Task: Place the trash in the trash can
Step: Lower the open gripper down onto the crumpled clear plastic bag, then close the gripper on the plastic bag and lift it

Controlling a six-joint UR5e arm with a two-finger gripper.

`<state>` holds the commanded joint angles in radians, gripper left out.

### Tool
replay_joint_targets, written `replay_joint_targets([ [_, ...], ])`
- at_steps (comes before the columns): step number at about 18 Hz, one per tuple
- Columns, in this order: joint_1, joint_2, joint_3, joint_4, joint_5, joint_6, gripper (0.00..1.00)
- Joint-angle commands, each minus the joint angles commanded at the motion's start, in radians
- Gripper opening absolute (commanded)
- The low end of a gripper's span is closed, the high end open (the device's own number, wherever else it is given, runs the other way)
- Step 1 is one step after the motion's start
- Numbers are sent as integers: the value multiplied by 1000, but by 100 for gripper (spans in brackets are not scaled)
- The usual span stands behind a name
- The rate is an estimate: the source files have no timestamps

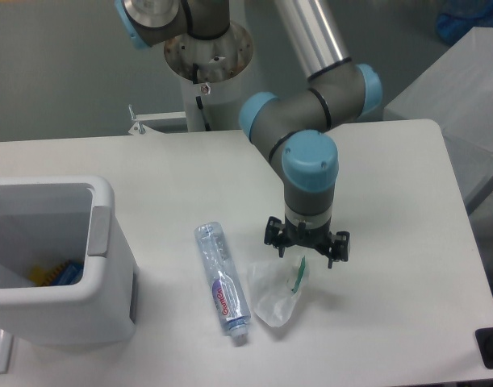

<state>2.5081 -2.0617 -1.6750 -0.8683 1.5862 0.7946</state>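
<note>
The clear plastic water bottle (219, 278) with a red-and-blue label lies on its side on the white table (391, 185), cap towards the front edge. The crumpled clear wrapper (277, 294) with a green strip lies just right of it. My gripper (307, 256) points straight down over the wrapper's upper right end, at the green strip. Its fingers (335, 256) are spread apart, and nothing looks held. The white trash can (68, 310) stands at the left front, well left of the bottle, with its mouth open upward.
Yellow and blue items (56, 274) lie inside the trash can. The robot base (207, 56) stands at the back centre. A grey surface (472, 97) adjoins the table's right side. A dark object (492, 347) sits at the front right corner.
</note>
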Motion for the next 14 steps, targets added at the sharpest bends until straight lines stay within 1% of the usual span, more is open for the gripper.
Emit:
replay_joint_targets([
  [3, -2, -14, -25, 54, 2, 3, 100],
  [6, -2, -20, -26, 63, 3, 8, 100],
  [7, -2, -26, -26, 65, 5, 6, 93],
  [8, -2, -26, -26, 65, 5, 5, 78],
  [9, -2, -25, -25, 65, 5, 5, 62],
  [10, -2, -23, -26, 63, 5, 3, 49],
  [11, -2, -21, -26, 63, 5, 5, 30],
  [12, -2, -20, -25, 61, 5, 6, 14],
  [13, 0, -18, -25, 61, 3, 6, 6],
  [14, 0, -18, -19, 61, 3, 5, 5],
])
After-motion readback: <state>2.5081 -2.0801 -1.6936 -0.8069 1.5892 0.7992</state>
